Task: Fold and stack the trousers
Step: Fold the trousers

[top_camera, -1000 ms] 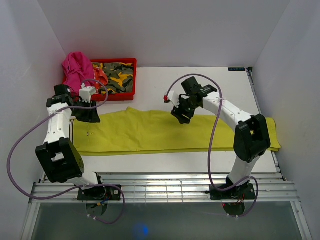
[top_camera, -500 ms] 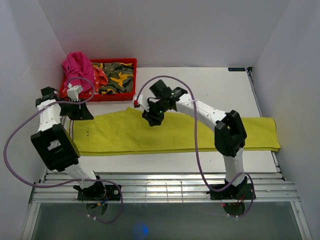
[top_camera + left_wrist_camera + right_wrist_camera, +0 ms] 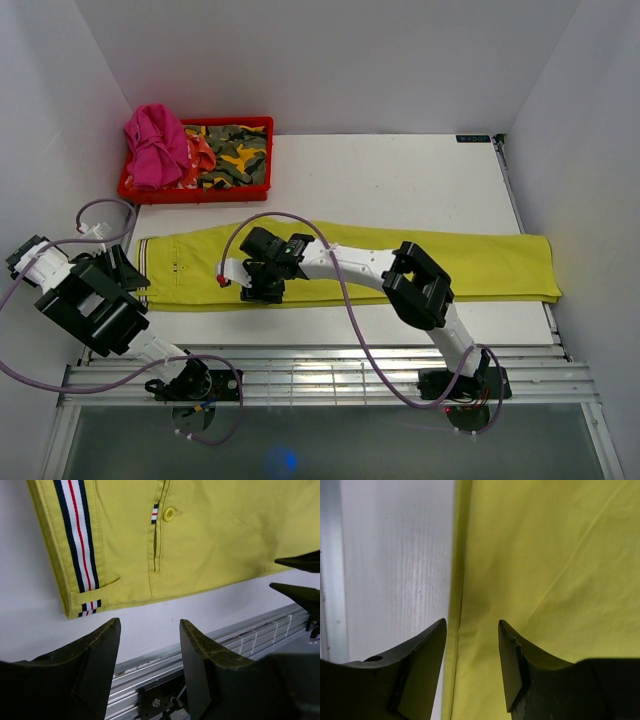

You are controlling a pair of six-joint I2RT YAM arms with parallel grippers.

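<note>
- Two grippers, both spread and neither pinching cloth. The left gripper hangs over bare table at the near-left corner. The right gripper has its jaws either side of a long edge of the trousers.
- Trousers lie flat as one long strip, long axis left-right across the middle of the table, with the waist at the left edge and the leg ends at the right edge.
- Waistband corner lies just ahead of the left fingers, apart from them, toward the far side.
- Right arm reaches across to the left half, over the cloth's near edge. Whether its pads touch the fabric — cannot tell.
- Judgement: both grippers sit nearer the waist end, so the coming fold probably carries waist toward leg ends — along the long axis.
</note>
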